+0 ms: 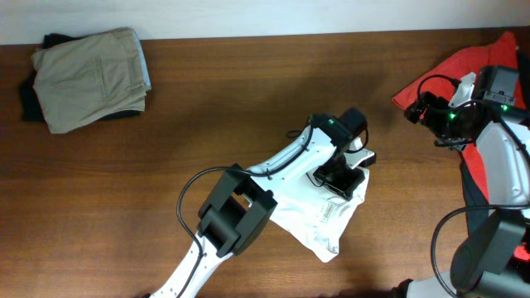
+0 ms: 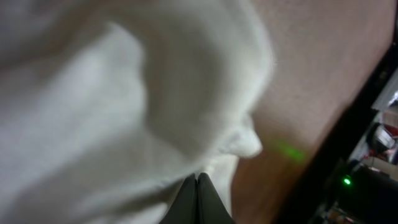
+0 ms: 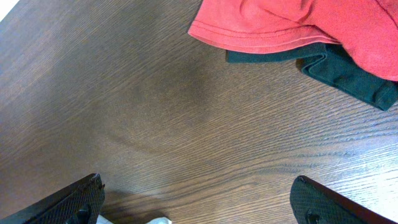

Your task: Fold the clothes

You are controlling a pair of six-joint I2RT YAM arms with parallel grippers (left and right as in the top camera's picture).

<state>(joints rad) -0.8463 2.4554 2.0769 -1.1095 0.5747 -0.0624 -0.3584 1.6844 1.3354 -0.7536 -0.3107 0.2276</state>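
Observation:
A crumpled white shirt point(image 1: 319, 219) lies on the wooden table near the front middle. It fills the left wrist view as blurred white fabric point(image 2: 124, 112). My left gripper point(image 1: 339, 178) presses down on the shirt's upper right part. Its dark fingers point(image 2: 197, 180) are shut together, pinching a fold of the thin cloth. My right gripper point(image 1: 418, 108) hovers at the right, beside a red garment point(image 1: 464, 70). In the right wrist view that gripper point(image 3: 198, 186) is open wide over bare wood, with nothing between its fingers.
A folded khaki garment point(image 1: 91, 74) sits on a dark one point(image 1: 29, 95) at the back left. A dark garment point(image 3: 348, 71) lies under the red garment point(image 3: 298, 22) at the right edge. Bare brown table point(image 1: 248, 91) spans the middle.

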